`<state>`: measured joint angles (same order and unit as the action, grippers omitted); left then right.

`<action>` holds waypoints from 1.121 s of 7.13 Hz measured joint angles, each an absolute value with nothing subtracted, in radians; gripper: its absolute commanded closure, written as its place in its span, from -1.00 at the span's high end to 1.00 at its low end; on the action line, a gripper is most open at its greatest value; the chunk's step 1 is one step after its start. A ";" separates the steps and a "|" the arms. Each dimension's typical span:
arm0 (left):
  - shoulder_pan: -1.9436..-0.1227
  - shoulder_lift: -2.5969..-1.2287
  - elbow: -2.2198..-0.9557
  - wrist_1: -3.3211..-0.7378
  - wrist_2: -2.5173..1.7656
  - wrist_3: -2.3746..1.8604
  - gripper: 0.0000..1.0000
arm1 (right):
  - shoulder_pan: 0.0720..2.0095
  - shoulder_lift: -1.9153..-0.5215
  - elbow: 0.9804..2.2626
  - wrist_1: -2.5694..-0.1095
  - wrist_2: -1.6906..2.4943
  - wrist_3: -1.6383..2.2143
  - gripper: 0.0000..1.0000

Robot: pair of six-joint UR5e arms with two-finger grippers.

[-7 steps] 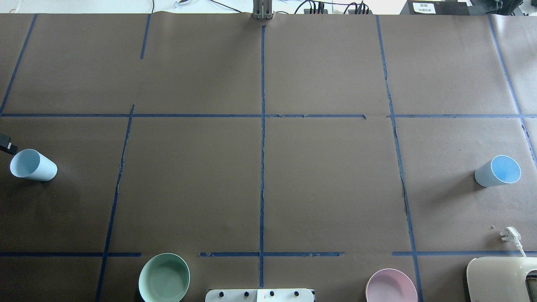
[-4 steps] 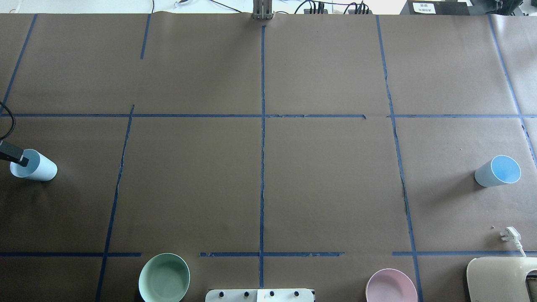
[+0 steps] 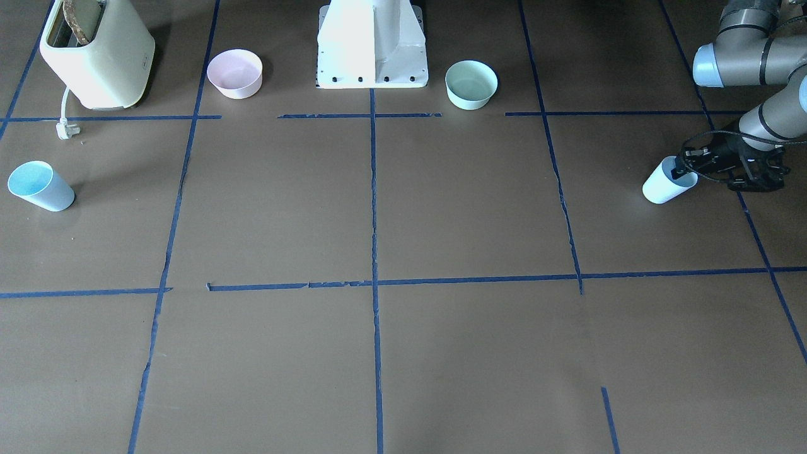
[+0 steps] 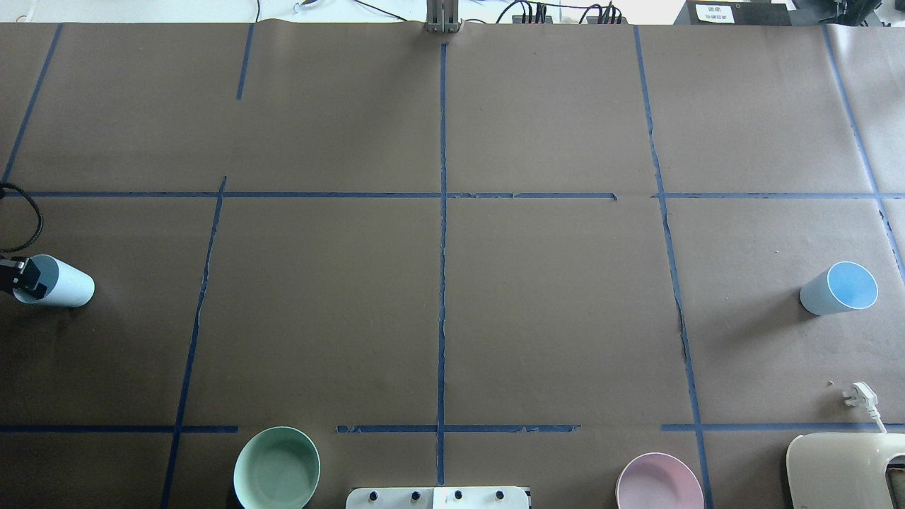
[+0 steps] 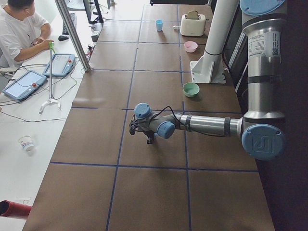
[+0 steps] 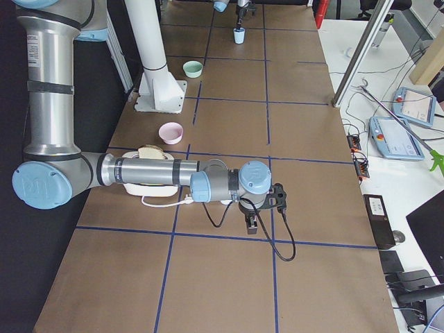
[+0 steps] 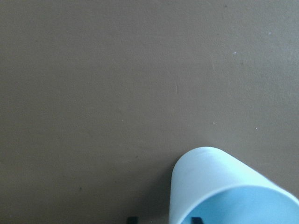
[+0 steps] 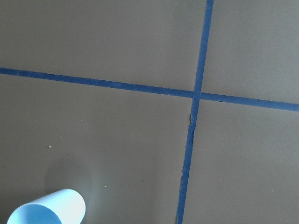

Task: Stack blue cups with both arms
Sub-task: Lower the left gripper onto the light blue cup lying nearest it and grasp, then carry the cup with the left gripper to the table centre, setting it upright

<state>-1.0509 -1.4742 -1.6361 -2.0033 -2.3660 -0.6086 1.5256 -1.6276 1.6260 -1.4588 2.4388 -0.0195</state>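
Left pincer: my left pincer [image 4: 32, 281] is at the mouth of the left cup [image 4: 63, 288], a small pale blue tapered plastic tumbler. It is spread, with one fingertip [image 7: 196, 219] inside the bright blue bore and the other outside the wall. As far as I can judge, nothing is pinched yet.
Left cup: at 9 o'clock on the brown paper-covered table [image 4: 438, 318], apparently upright, mouth up.
Right pincer: my right pincer [image 6: 254, 223] shows only from the side, so I cannot tell whether it is spread or pressed together.
Right cup: the right cup [image 4: 840, 288], a matching pale blue plastic tumbler, stands untouched at 3 o'clock on the table.
Deciding relation: the left cup's wall stands between my left fingers with its long axis vertical, so closing should catch the rim. My right arm is nearer the right cup, which lies at 7 o'clock in the right wrist view.
Writing: the white label [image 4: 714, 13] on a black box at 1 o'clock is too small to read, as is the white sticker [image 5: 263, 45] on my left arm.
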 measured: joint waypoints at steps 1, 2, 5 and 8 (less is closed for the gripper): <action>-1.050 -1.489 -1.643 -2.003 -2.369 -0.627 -1.00 | 1.525 -1.628 1.626 -1.459 2.438 -0.020 1.00; -1.050 -1.532 -1.666 -1.999 -2.373 -0.688 -1.00 | 1.524 -1.628 1.626 -1.459 2.438 -0.020 1.00; -0.910 -1.936 -1.735 -1.804 -2.358 -1.091 -1.00 | 1.522 -1.628 1.627 -1.458 2.439 -0.020 1.00; -0.636 -2.313 -1.620 -1.601 -2.107 -1.272 -1.00 | 1.513 -1.628 1.627 -1.458 2.440 -0.020 1.00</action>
<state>-0.6360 -2.3132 -1.6203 -1.6013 -2.1070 -1.2722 1.5125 -1.6275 1.6273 -1.4579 2.4404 -0.0197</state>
